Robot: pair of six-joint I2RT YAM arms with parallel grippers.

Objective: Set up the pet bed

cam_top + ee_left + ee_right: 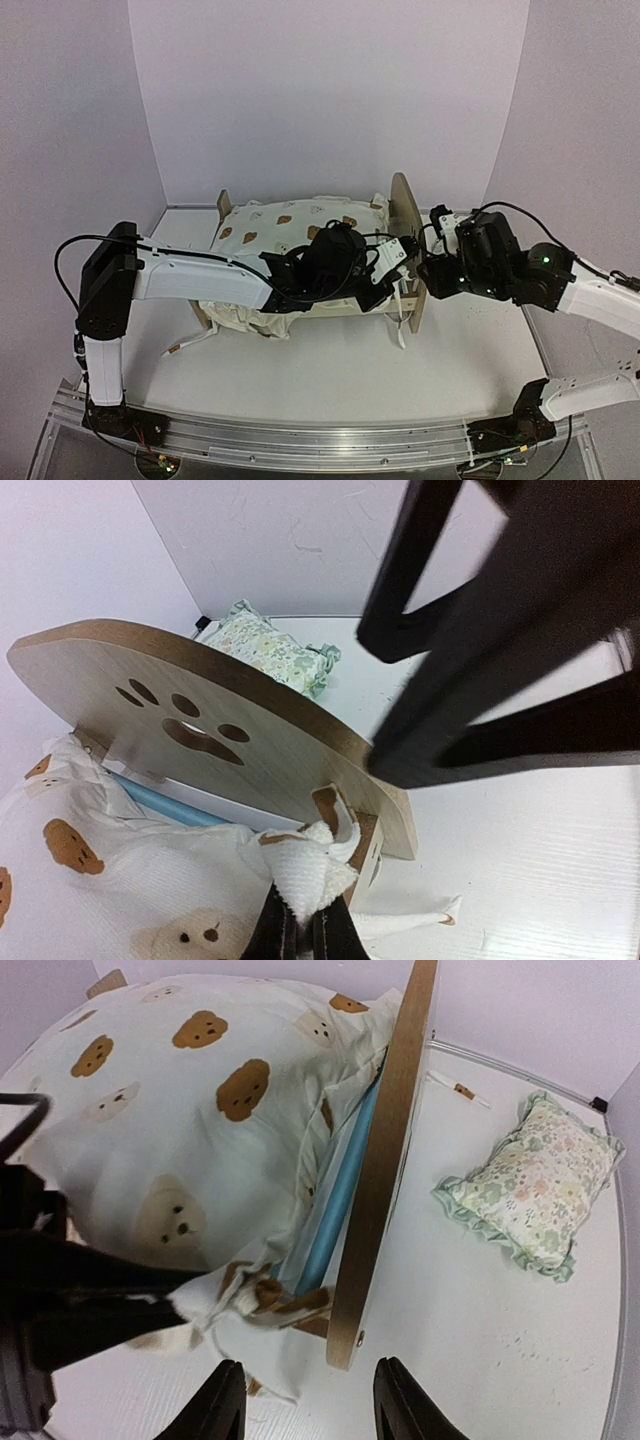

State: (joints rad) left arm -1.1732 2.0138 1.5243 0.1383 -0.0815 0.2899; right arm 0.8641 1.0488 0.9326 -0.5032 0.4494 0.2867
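The left arm (pixel 200 278) is stretched low across to the right, and the left gripper (pixel 303 927) is clamped tight on a bunched corner of the quilt (pixel 300 865). The right arm (pixel 600 292) is folded inward to the left, and the right gripper (pixel 312 1402) is held with its fingers parted.

no words, numbers or brand marks are showing legibly on anything here. the only sign-like marks are appearing as pictures: a paw-print cutout is sitting in the headboard (pixel 290 755) of the pet bed (pixel 405 215), and brown bear faces are repeating across the quilt (pixel 150 1160).
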